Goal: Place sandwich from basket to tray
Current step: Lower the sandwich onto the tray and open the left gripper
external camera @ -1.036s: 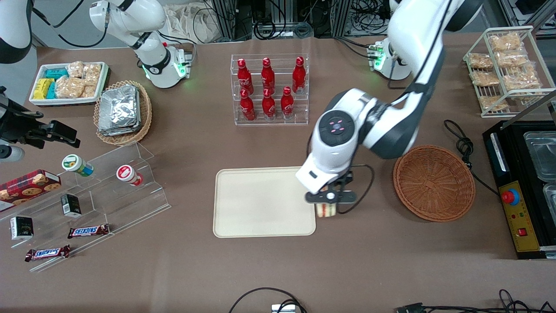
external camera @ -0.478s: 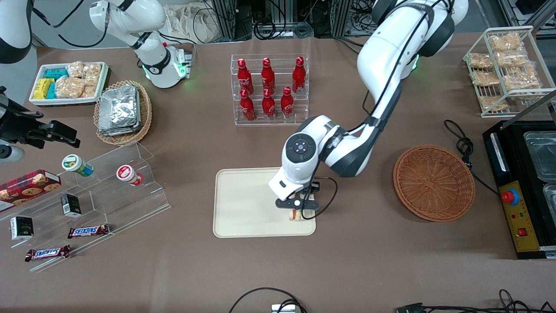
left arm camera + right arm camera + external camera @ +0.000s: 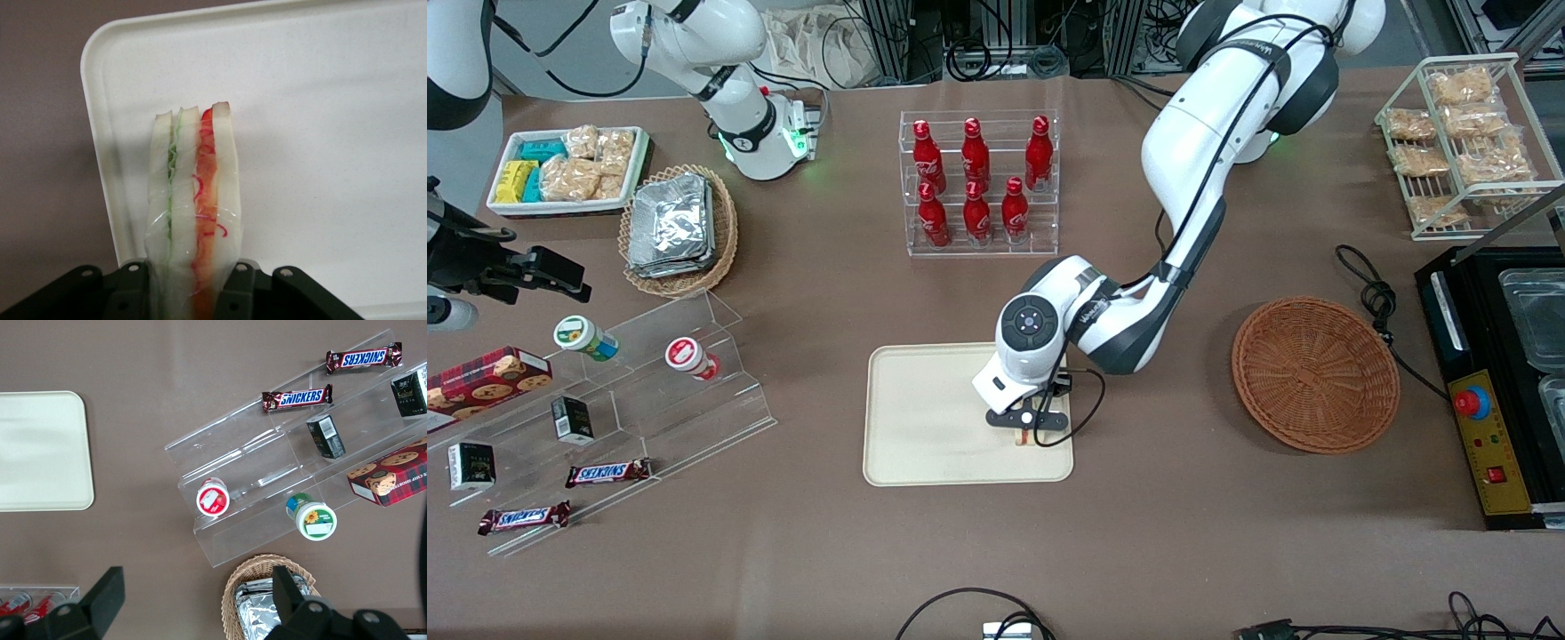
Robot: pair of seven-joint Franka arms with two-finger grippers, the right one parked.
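my gripper (image 3: 1028,428) over tray (image 3: 925,444) | clamped on sandwich (image 3: 193,213) across its faces | light, soft, film-wrapped, slippery: pinch gently, don't crush

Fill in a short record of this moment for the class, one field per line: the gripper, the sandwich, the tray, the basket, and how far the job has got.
gripper: the left arm's gripper is over the tray's corner nearest the basket and the front camera, shut on the sandwich
sandwich: the sandwich is held between the fingers, above the tray, layers on edge
tray: the cream tray has nothing lying on it
basket: the reddish-brown wicker basket is empty, toward the working arm's end of the table
progress: sandwich out of basket, not yet released
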